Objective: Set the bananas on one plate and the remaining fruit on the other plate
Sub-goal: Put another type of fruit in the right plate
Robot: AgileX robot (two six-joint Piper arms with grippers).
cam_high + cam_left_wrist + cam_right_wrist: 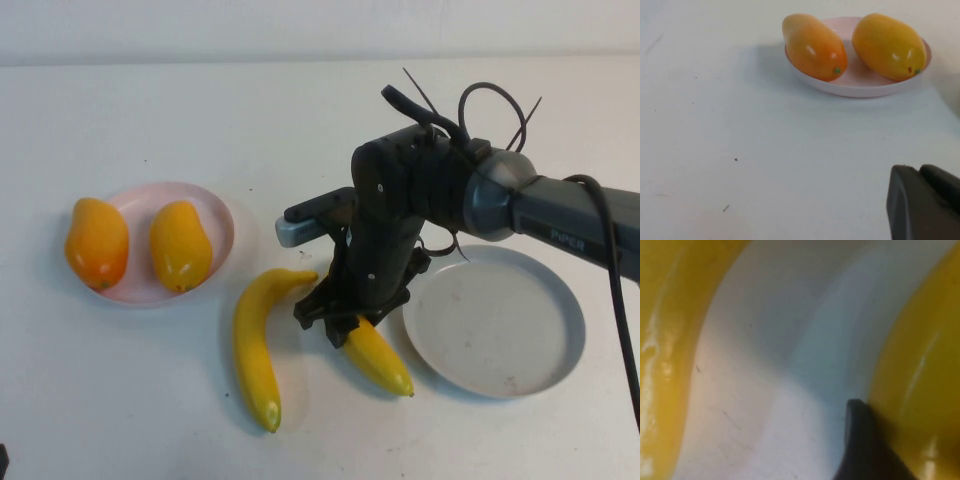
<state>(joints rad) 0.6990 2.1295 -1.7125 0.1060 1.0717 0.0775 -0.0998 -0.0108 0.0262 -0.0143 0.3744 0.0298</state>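
Two bananas lie on the table between the plates. One banana [255, 350] lies free, left of my right gripper. My right gripper [335, 322] is down on the upper end of the other banana [382, 360] and shut on it. In the right wrist view one dark fingertip [862, 440] presses against that banana [920, 390], and the free banana [662, 365] lies apart. Two mango-like fruits [97, 243] [181, 245] lie on the pink plate [225, 215]. The grey plate [495, 320] is bare. My left gripper [920, 172] is shut and empty, short of the pink plate [855, 85].
The right arm with its cables [480, 190] reaches in from the right, above the grey plate's far edge. White table lies all round both plates. The left arm is almost out of the high view.
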